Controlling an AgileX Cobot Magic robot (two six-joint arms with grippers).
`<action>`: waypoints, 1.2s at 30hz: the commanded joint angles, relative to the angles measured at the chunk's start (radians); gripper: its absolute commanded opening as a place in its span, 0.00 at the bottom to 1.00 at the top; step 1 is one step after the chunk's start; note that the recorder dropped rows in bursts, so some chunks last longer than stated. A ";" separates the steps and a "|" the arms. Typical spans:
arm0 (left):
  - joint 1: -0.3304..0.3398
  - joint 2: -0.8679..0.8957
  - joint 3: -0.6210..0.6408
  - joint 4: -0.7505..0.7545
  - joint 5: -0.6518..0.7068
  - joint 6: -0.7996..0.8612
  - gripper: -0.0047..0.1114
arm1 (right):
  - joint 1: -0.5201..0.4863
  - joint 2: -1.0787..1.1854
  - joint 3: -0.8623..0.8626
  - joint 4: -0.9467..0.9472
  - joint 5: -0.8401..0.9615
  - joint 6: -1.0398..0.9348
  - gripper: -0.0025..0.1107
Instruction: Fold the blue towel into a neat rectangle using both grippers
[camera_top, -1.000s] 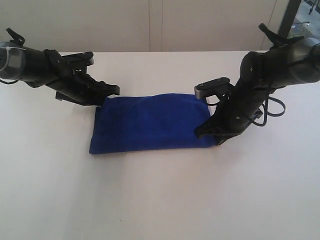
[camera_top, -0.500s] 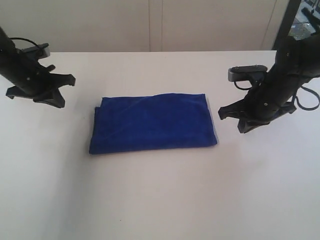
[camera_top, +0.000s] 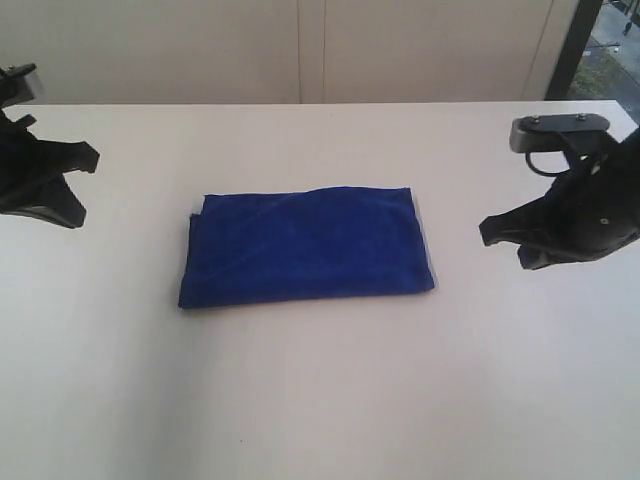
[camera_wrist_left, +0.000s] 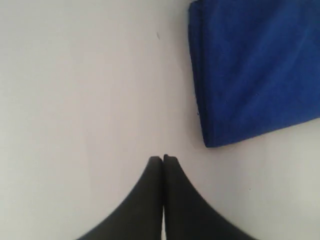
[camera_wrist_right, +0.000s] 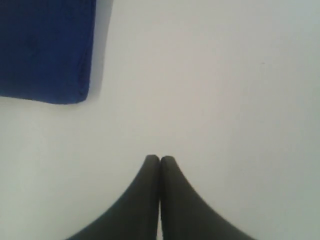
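Note:
The blue towel (camera_top: 308, 245) lies folded into a flat rectangle in the middle of the white table, with nothing touching it. Its corner also shows in the left wrist view (camera_wrist_left: 250, 70) and in the right wrist view (camera_wrist_right: 45, 47). My left gripper (camera_top: 75, 185) sits at the far left edge of the exterior view, well clear of the towel, its jaws (camera_wrist_left: 163, 159) pressed together on nothing. Off to the right, my right gripper (camera_top: 500, 235) hovers apart from the towel's right edge, also shut and empty (camera_wrist_right: 159, 159).
The white table (camera_top: 320, 400) stretches bare around the towel. A pale wall (camera_top: 300, 50) stands behind the table's far edge. A dark post (camera_top: 575, 45) rises at the back right corner.
Both arms have let go of the towel and drawn outward, the left one to the left, the right one to the right. The towel stays folded and still.

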 joint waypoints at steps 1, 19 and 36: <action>0.002 -0.176 0.115 -0.004 -0.003 0.062 0.04 | -0.005 -0.183 0.072 -0.007 -0.021 0.006 0.02; 0.002 -0.771 0.480 -0.057 -0.261 0.117 0.04 | -0.005 -0.889 0.327 -0.007 -0.126 0.006 0.02; 0.002 -0.687 0.607 -0.076 -0.602 0.132 0.04 | -0.005 -0.853 0.513 -0.009 -0.669 0.002 0.02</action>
